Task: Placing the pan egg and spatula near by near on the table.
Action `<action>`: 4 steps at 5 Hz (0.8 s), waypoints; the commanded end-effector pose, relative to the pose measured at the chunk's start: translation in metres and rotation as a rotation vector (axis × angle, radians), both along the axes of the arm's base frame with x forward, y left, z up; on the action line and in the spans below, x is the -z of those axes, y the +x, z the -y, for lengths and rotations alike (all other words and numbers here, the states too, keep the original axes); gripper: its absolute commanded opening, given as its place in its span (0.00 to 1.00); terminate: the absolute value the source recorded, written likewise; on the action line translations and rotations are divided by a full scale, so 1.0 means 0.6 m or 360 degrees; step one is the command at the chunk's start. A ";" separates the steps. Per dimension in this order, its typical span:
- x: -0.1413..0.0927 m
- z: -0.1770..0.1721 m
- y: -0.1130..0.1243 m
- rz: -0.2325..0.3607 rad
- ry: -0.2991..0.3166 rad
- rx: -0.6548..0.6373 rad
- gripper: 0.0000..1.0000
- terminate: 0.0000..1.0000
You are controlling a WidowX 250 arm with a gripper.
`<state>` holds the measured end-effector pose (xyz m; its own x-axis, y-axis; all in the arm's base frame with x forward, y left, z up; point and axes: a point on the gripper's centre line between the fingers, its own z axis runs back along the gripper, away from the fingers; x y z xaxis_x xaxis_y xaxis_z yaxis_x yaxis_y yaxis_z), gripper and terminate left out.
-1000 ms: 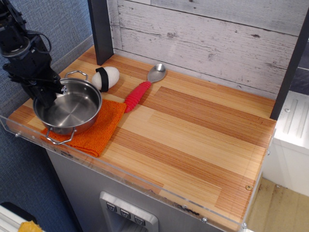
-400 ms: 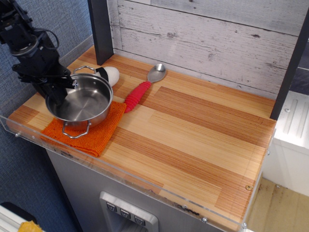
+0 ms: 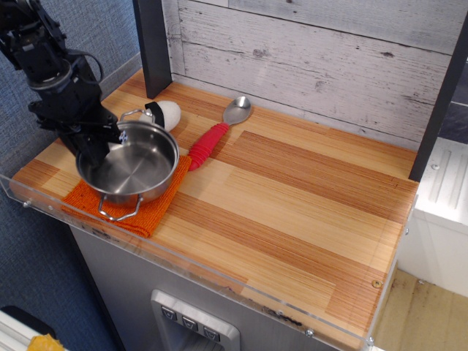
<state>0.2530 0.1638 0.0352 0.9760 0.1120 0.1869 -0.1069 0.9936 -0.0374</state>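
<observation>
The black gripper [image 3: 93, 150] clamps the left rim of the pan [image 3: 131, 162], which sits over the orange cloth [image 3: 157, 206]. Just behind the pan lies the egg [image 3: 164, 113]; the spatula [image 3: 218, 131] lies to the pan's right on the table [image 3: 292, 197].

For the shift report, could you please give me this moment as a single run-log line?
gripper: shut on pan rim | pan: above orange cloth | egg: behind pan | spatula: on table, right of pan
</observation>
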 end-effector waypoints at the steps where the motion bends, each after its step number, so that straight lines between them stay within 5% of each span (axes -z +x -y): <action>1: -0.007 0.000 -0.004 -0.0075 0.0076 0.0020 0.00 0.00; 2: -0.005 0.001 -0.003 -0.0127 0.0093 0.0025 0.00 0.00; 3: -0.008 0.007 0.002 -0.0172 0.0101 0.0065 1.00 0.00; 4: -0.060 0.020 0.014 -0.0115 0.0193 0.0109 1.00 0.00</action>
<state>0.2546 0.1479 0.0512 0.9976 0.0298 0.0627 -0.0333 0.9979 0.0556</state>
